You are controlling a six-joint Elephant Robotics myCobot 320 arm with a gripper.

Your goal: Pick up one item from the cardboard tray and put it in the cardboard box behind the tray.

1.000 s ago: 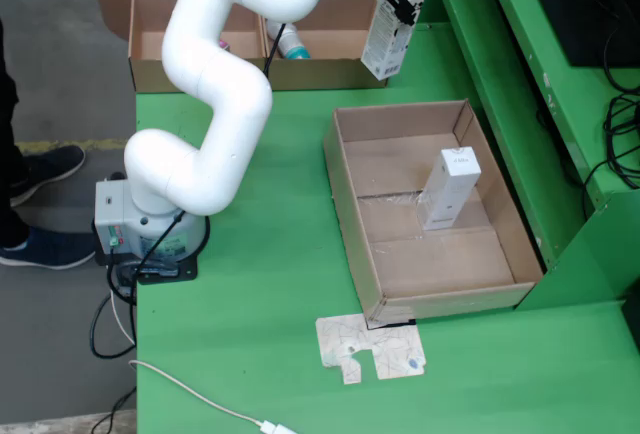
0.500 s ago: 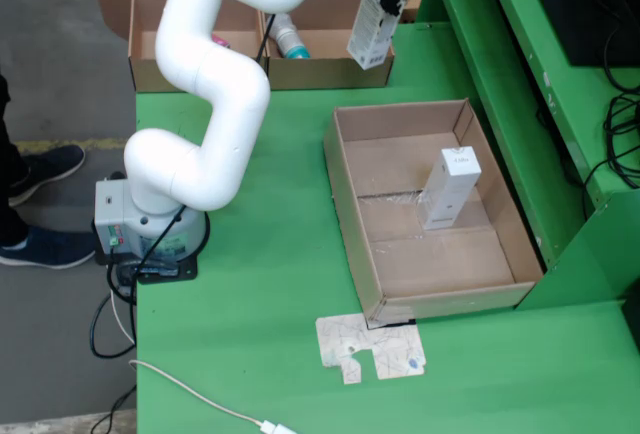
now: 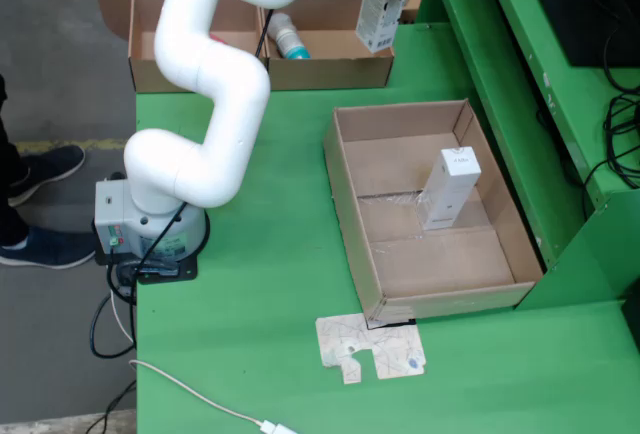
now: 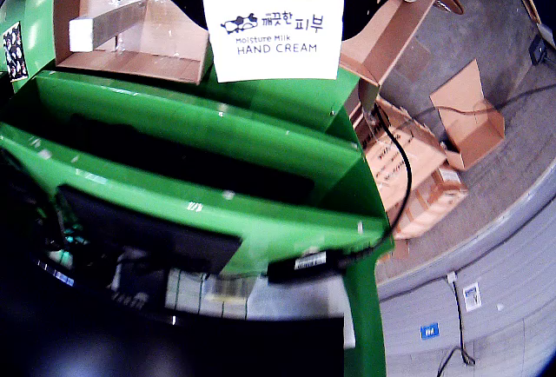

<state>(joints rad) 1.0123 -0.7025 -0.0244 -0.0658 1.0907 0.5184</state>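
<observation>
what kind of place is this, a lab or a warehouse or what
Probably a workshop or lab test cell for pick-and-place rather than a warehouse: a white robot arm bolted beside a green painted workbench, cardboard boxes as bins, bare concrete floor, loose cables.

Glossy white plastic arm (image 3: pixel 215 84), matt brown cardboard tray (image 3: pixel 345 169), smooth printed-card carton (image 4: pixel 274 29), matt green table (image 3: pixel 265 284)
</observation>
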